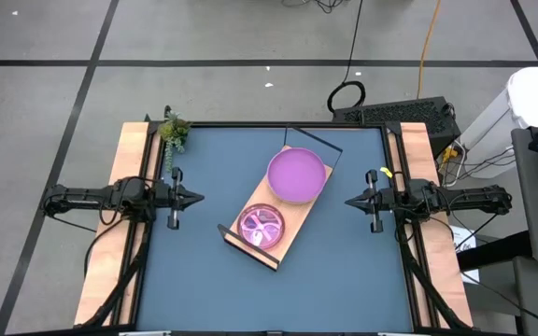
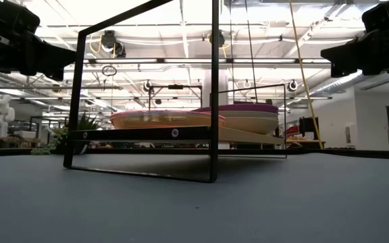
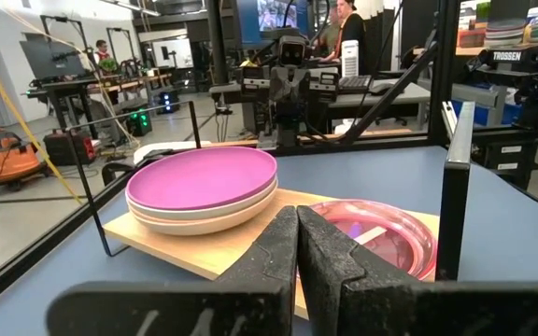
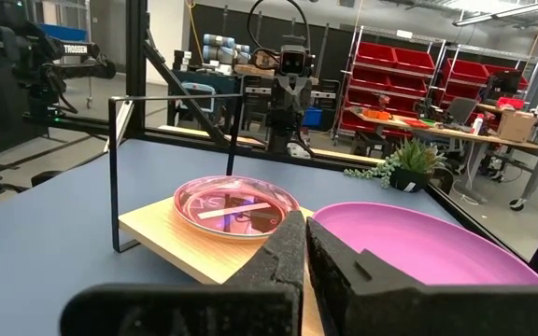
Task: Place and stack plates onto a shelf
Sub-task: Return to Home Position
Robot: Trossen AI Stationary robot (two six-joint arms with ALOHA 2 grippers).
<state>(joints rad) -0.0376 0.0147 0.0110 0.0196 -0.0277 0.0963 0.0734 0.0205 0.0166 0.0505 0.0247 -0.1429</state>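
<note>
Fingers [image 3: 274, 257] pressed together, empty, both arms: left gripper [image 1: 194, 197] at table [image 1: 213, 280] 9 o'clock, right gripper [image 1: 348, 201] at 3 o'clock. Shelf [image 1: 299, 217] centre, diagonal; purple plate [image 1: 296, 175] at 1 o'clock end, pink plate [image 1: 261, 227] at 7 o'clock end. Stacking looks done; homing step, next only parking arms. Left wrist view shows beige plate [image 3: 204, 219] beneath purple; high view shows tops only.

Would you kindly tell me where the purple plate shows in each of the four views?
High view: purple plate just right of centre, at the shelf's upper end.
Low view: a thin purple rim right of centre.
Left wrist view: topping a stack on the shelf.
Right wrist view: nearest the camera.
Shared landmark: the pink plate beside it on the shelf.
</note>
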